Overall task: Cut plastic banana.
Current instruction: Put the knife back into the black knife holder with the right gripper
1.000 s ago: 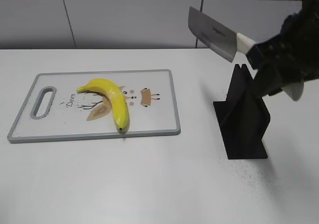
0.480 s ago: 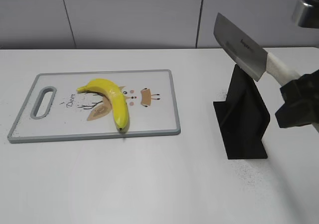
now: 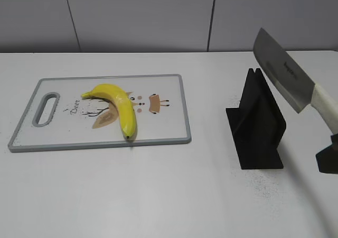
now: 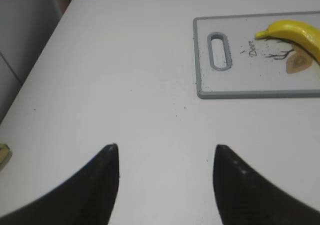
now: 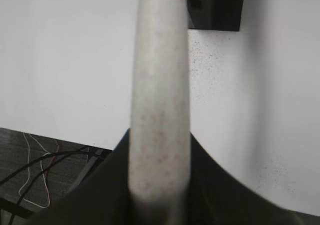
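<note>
A yellow plastic banana [image 3: 117, 106] lies on a grey-rimmed cutting board [image 3: 163, 133] at the left of the white table; its stem end also shows in the left wrist view [image 4: 292, 32]. My right gripper [image 3: 328, 158] is at the right edge, shut on the white handle [image 5: 160, 85] of a cleaver. The cleaver's steel blade [image 3: 282, 75] slants up and left above the black knife stand [image 3: 256, 124]. My left gripper [image 4: 165, 150] is open and empty above bare table, left of the board [image 4: 207, 92].
The black knife stand also shows at the top of the right wrist view [image 5: 215, 7]. The table's edge and cables on the floor [image 5: 30, 185] show at the lower left there.
My right gripper has moved right and down with the cleaver, from over the stand's upper right to its right side. The banana and board have not moved.
</note>
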Robot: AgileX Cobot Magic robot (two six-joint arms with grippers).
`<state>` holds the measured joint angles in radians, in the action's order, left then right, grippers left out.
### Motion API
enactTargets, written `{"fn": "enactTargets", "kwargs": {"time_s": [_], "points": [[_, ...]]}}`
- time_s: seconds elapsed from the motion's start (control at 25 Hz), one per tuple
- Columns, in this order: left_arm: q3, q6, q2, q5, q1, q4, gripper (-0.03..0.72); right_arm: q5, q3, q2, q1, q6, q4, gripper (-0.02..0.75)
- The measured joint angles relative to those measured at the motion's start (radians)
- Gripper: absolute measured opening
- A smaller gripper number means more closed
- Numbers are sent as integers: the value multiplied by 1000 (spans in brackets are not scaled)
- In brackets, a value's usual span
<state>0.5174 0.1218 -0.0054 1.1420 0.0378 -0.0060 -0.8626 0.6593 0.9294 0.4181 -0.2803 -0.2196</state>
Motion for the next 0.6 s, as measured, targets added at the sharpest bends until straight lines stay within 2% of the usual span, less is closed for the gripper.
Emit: {"fn": "enactTargets", "kwargs": {"time_s": [0.28,0.6], "points": [[-24,-4,0,-45,0,-2,547,32,-43,-39,0,-42,62,195],[-24,-4,0,-50,0,6,523,116,-37,61,0,-77,127,195]]}}
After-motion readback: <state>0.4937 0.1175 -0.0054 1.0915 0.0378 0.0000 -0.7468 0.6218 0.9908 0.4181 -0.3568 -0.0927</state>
